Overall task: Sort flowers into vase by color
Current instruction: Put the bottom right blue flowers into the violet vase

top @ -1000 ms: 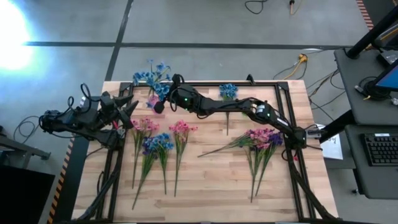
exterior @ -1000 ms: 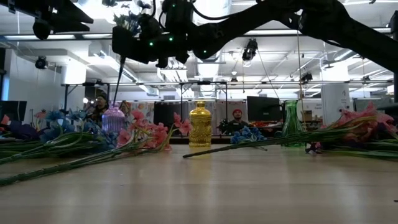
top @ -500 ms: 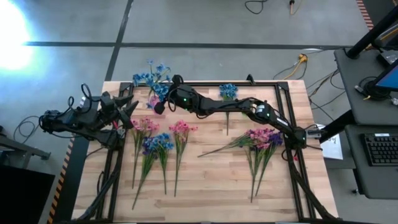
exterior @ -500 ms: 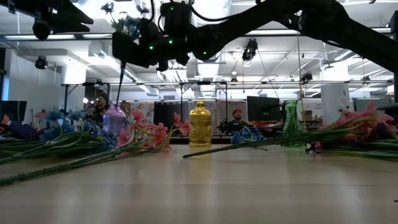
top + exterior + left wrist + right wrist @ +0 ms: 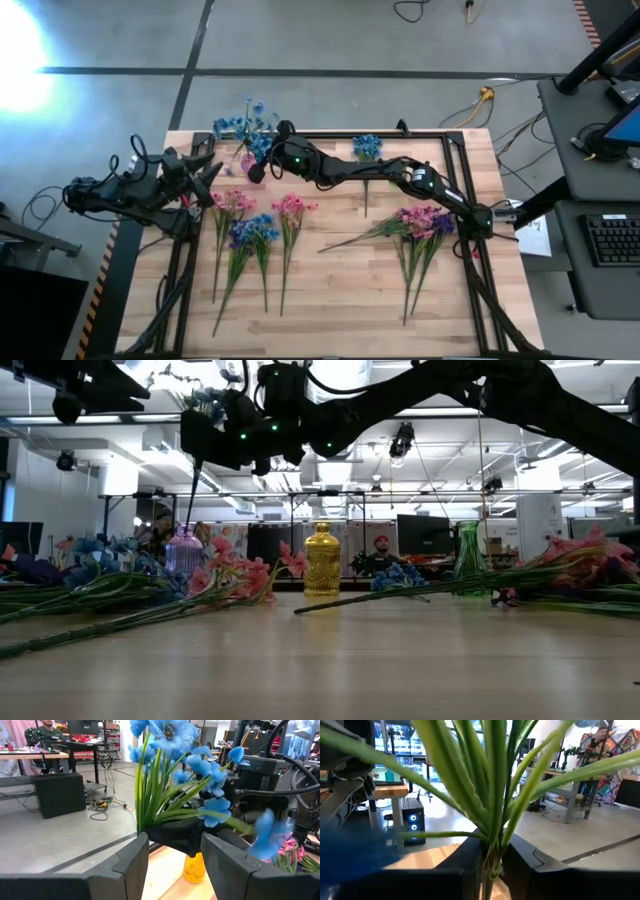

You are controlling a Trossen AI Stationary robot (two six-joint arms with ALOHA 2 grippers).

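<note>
One blue sprig [image 5: 243, 124] is being released by my right end effector [image 5: 262, 160], its stem hanging straight above the purple vase [image 5: 183, 552]. My left end effector [image 5: 208, 172] waits just beside that vase, fingers [image 5: 131, 865] spread and empty.

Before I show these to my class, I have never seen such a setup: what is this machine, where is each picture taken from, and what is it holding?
It is a robot with two dark arms at a wooden table, each ending in a two-finger pincer. One picture looks straight down from above, one looks level across the tabletop, and two come from cameras on the wrists. The right pincer is opening around the stem of a blue flower sprig, releasing it over the pink vase at the table's far edge. A gold vase and a green vase stand along the same edge. The left pincer waits open nearby. More blue, pink and purple sprigs lie flat on the table.
</note>
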